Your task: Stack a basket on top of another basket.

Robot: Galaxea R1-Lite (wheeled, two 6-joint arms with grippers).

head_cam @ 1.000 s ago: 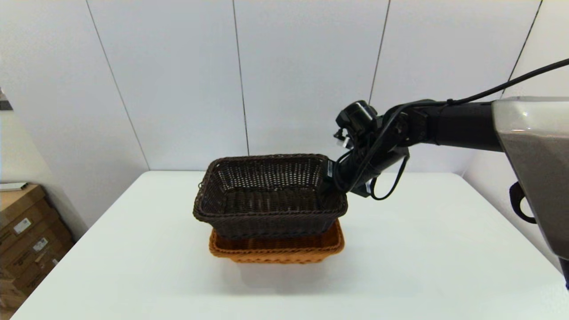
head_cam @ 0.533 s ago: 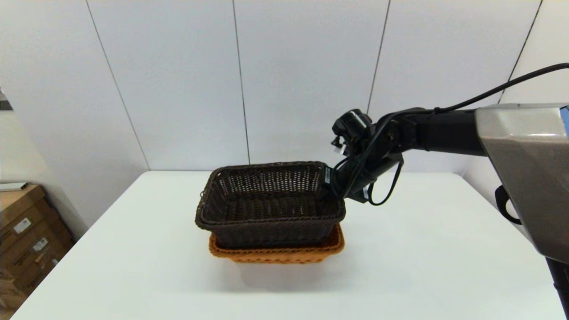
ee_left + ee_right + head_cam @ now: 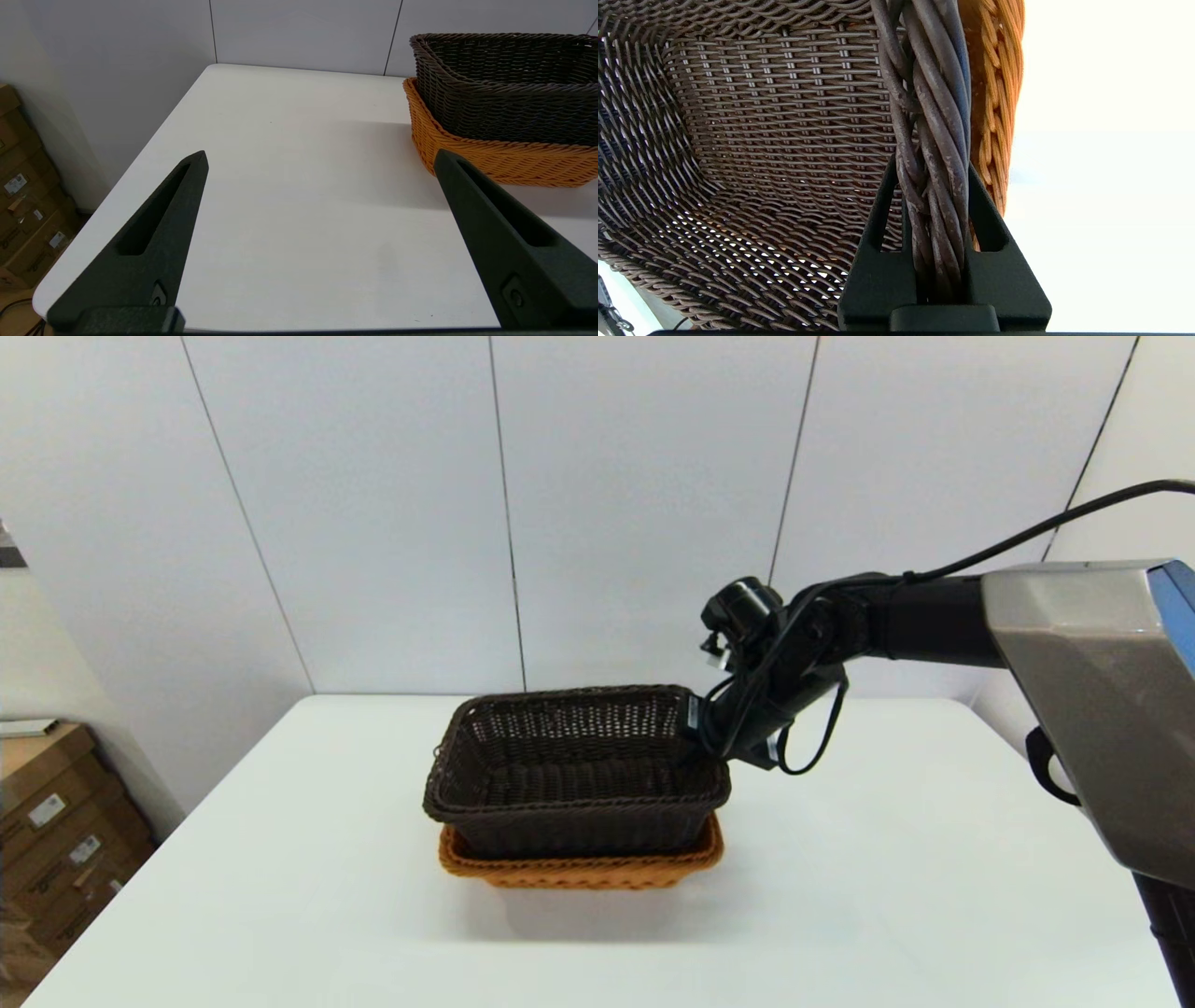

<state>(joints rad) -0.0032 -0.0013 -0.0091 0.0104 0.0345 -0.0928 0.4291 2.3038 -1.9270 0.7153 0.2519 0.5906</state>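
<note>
Your table (image 3: 887, 859) carries the orange basket (image 3: 579, 870), directly below the right gripper (image 3: 698, 726). The dark basket (image 3: 574, 775) sits nested in it, pinched by its rim for lowering. Your left gripper (image 3: 322, 163) idles spread wide, well aside.

No text, brand, number or sign can be read anywhere in these views. The cardboard boxes (image 3: 51, 831) at the far left of the head view carry small white labels, and the same boxes (image 3: 21, 186) show in the left wrist view, but the print on them is too small to make out. A small white tag on the right arm's wrist (image 3: 693, 714) is likewise illegible.
</note>
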